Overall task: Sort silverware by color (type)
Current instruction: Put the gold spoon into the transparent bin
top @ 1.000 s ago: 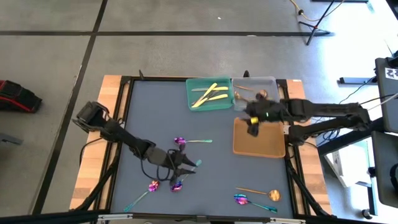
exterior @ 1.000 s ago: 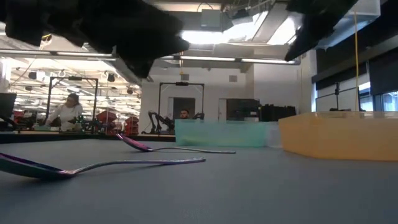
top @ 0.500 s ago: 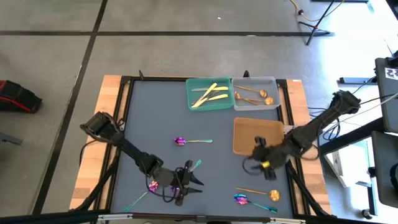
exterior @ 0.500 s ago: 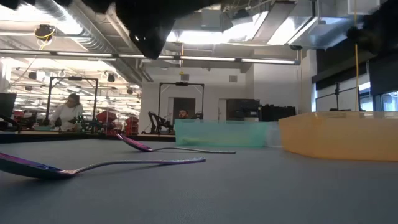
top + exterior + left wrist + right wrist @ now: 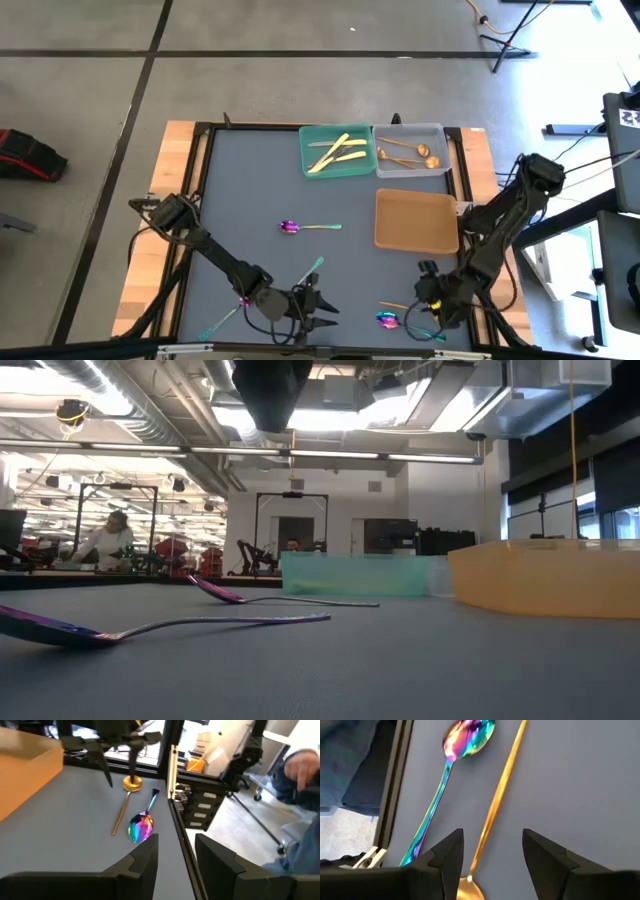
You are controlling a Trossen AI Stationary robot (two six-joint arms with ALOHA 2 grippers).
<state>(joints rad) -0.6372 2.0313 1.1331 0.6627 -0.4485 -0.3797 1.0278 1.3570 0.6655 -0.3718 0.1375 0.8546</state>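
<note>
My right gripper [image 5: 428, 300] [image 5: 492, 865] is open near the table's near edge, fingers pointing down. They stand on either side of a copper-gold spoon [image 5: 496, 805], close to its bowl [image 5: 132, 782]. An iridescent spoon [image 5: 467, 732] [image 5: 388, 320] lies flat beside it. My left gripper [image 5: 322, 305] [image 5: 175, 860] is open and empty, low over the near edge, facing these two spoons. More iridescent spoons lie flat at mid-table [image 5: 290, 227], at the near left [image 5: 245, 299], and beside my left arm, where only a teal handle [image 5: 312, 268] shows.
At the far edge a green tray [image 5: 308, 165] holds pale gold knives [image 5: 335, 150], and a grey tray [image 5: 440, 135] holds copper spoons [image 5: 405, 153]. An orange tray [image 5: 415, 222] sits nearer on the right. A person's hand [image 5: 302, 765] shows beyond the near edge.
My right gripper has swung from over the grey tray at the far edge, past the orange tray, down to the copper spoon at the near edge. My left gripper has moved from the mid-table spoons toward the near edge and to the right. No utensil has moved.
</note>
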